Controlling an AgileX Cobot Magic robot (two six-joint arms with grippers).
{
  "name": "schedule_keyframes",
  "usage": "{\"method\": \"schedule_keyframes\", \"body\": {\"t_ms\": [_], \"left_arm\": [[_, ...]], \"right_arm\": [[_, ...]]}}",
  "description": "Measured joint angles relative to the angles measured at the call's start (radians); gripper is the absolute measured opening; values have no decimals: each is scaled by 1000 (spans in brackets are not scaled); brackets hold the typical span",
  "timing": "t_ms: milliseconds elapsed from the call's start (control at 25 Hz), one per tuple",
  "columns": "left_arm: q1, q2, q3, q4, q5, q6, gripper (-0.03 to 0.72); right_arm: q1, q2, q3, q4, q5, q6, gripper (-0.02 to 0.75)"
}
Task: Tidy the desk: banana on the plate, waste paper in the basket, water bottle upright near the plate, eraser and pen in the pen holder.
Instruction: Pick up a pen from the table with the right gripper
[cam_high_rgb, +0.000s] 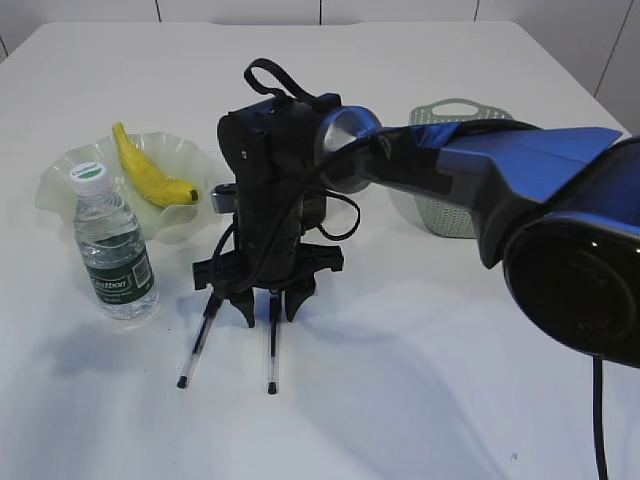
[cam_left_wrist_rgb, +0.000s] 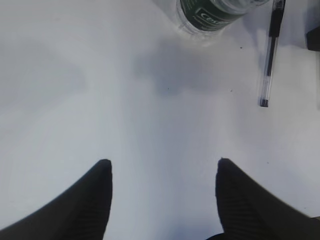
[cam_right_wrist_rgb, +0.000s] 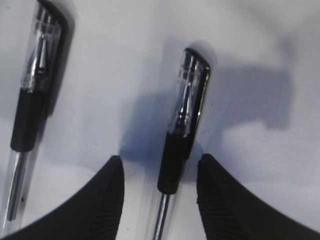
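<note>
Right pincer (cam_high_rgb: 268, 308), on the arm filling the exterior foreground, is lowered with jaws apart astride one pen (cam_right_wrist_rgb: 182, 130), unclamped, a second pen (cam_high_rgb: 198, 340) lying just left on the worktop (cam_high_rgb: 420, 380). On the plate (cam_high_rgb: 60, 175) lies the banana (cam_high_rgb: 150, 172), the bottle (cam_high_rgb: 113, 245) stands upright just in front, and the basket (cam_high_rgb: 445, 215) interior is hidden. Only the left wrist view shows the left pincer (cam_left_wrist_rgb: 162, 172), jaws apart over bare worktop near the bottle base.
</note>
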Motion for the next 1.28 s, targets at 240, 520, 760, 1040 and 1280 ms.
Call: {"method": "schedule_keyframes", "body": {"t_ms": [240, 520, 760, 1040, 1280], "left_arm": [[0, 0, 0, 0, 0, 0, 456], [0, 0, 0, 0, 0, 0, 454], [0, 0, 0, 0, 0, 0, 454], [0, 0, 0, 0, 0, 0, 453], [0, 0, 0, 0, 0, 0, 453]], "right_arm": [[0, 1, 0, 0, 0, 2, 359], [0, 1, 0, 0, 0, 10, 359], [0, 1, 0, -6, 0, 44, 359], [0, 1, 0, -6, 0, 55, 331], [0, 1, 0, -6, 0, 56, 226]]}}
